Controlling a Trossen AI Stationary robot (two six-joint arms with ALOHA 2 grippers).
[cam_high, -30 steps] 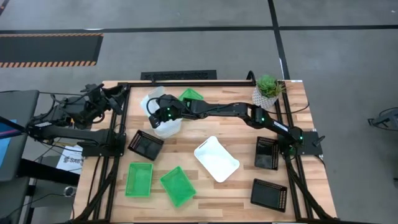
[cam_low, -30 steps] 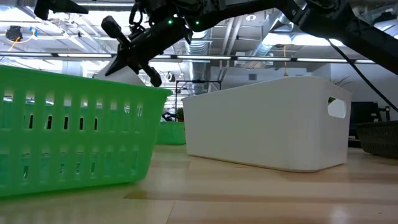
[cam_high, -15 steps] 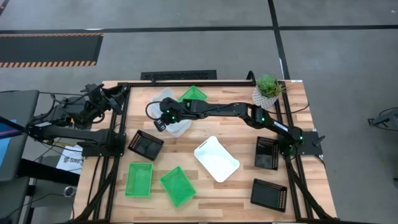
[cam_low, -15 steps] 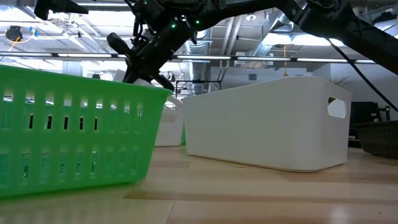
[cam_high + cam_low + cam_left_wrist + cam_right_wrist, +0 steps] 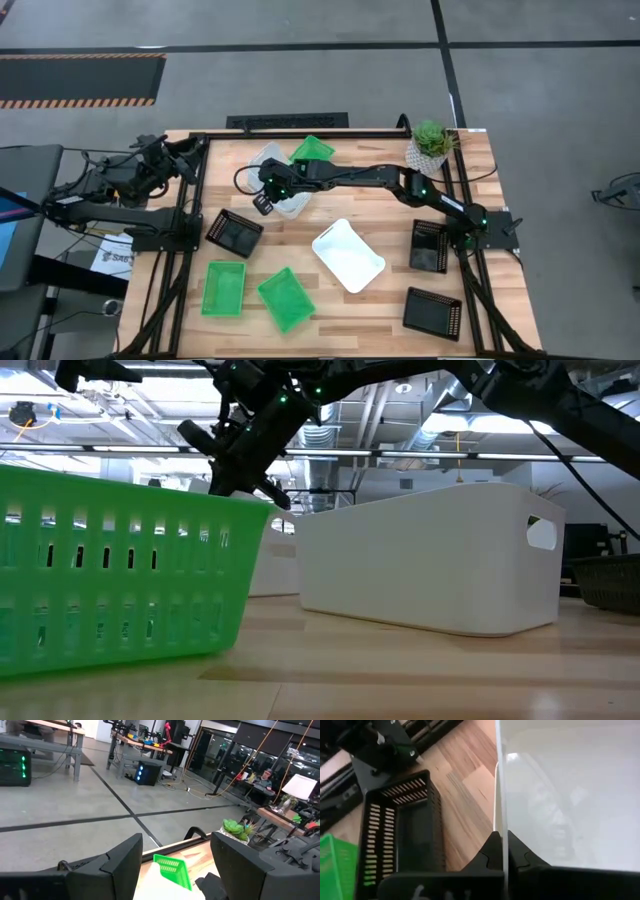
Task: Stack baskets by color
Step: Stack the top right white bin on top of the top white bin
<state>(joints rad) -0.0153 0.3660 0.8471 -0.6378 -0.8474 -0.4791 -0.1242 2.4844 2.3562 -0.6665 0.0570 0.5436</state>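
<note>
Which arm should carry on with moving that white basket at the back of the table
The right. Its gripper is shut on the white basket's wall, as its wrist view shows. The left gripper is parked open off the table's left edge.

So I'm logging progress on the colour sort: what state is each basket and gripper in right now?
right gripper: shut on the rim of a white basket
held white basket: at the table's far side, nested with another white one
third white basket: alone, mid-table
tilted green basket: leaning at the back
two green baskets: side by side in front, unstacked
three black baskets: apart, unstacked
left gripper: open, holding nothing, at the table's left edge
</note>
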